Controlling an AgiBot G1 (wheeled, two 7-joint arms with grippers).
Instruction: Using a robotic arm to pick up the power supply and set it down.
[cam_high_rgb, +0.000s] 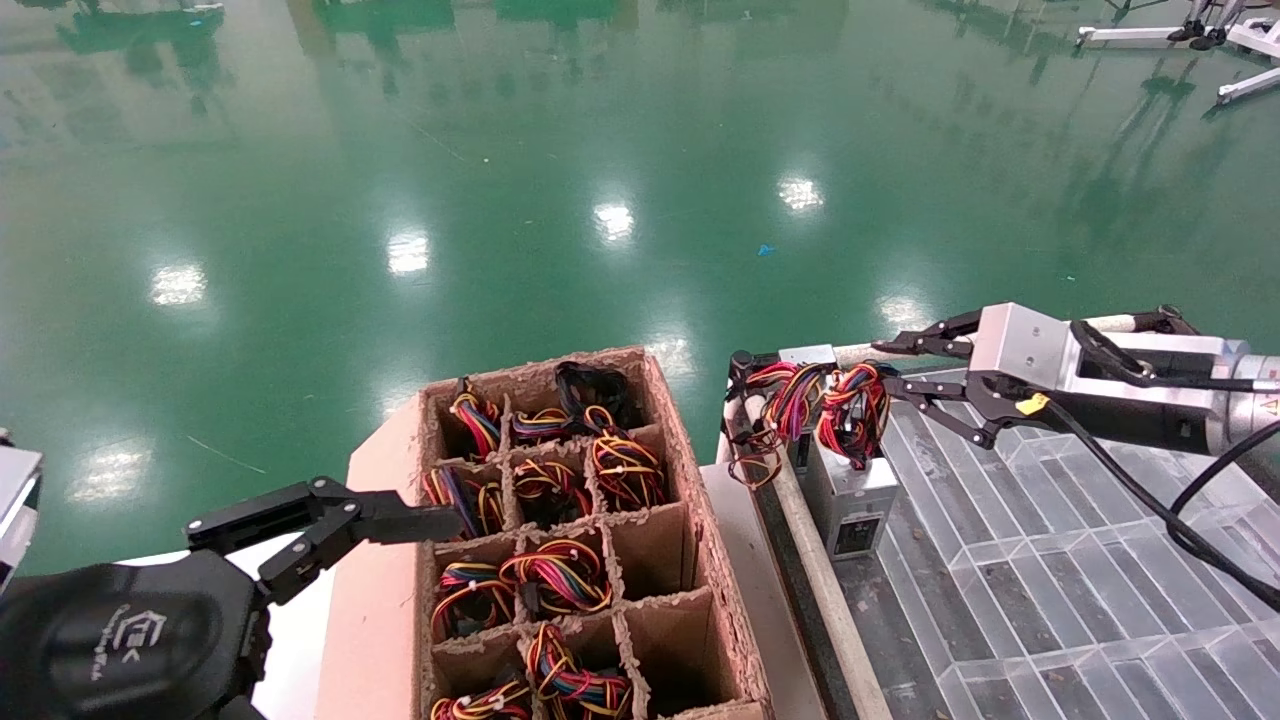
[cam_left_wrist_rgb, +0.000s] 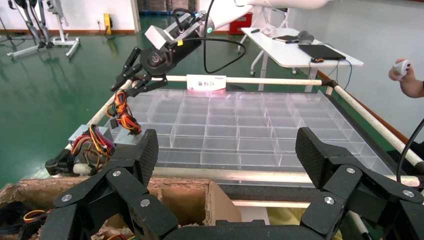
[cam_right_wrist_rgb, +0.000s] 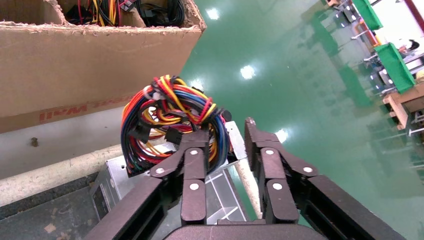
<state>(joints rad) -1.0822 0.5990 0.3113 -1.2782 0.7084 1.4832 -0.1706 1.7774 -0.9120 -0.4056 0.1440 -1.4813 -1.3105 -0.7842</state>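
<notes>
The power supply (cam_high_rgb: 848, 492) is a grey metal box standing on end at the near-left edge of the clear tray (cam_high_rgb: 1060, 570), its looped bundle of red, yellow and orange wires (cam_high_rgb: 850, 405) on top. My right gripper (cam_high_rgb: 885, 365) sits level with that bundle, open, one finger against the wires (cam_right_wrist_rgb: 170, 115) and the box's metal edge (cam_right_wrist_rgb: 235, 145) showing in the gap. In the right wrist view the right gripper (cam_right_wrist_rgb: 226, 131) holds nothing. The left wrist view shows the right gripper (cam_left_wrist_rgb: 125, 82) just above the wires (cam_left_wrist_rgb: 125, 114). My left gripper (cam_left_wrist_rgb: 227, 150) is wide open over the cardboard box.
A cardboard box (cam_high_rgb: 692, 560) with compartments holds several more wired units. A second wire bundle (cam_high_rgb: 790, 395) lies beside the first at the tray's corner. A white rail (cam_left_wrist_rgb: 260, 80) borders the tray. A person's hand (cam_left_wrist_rgb: 407, 75) and a table (cam_left_wrist_rgb: 295, 50) are beyond.
</notes>
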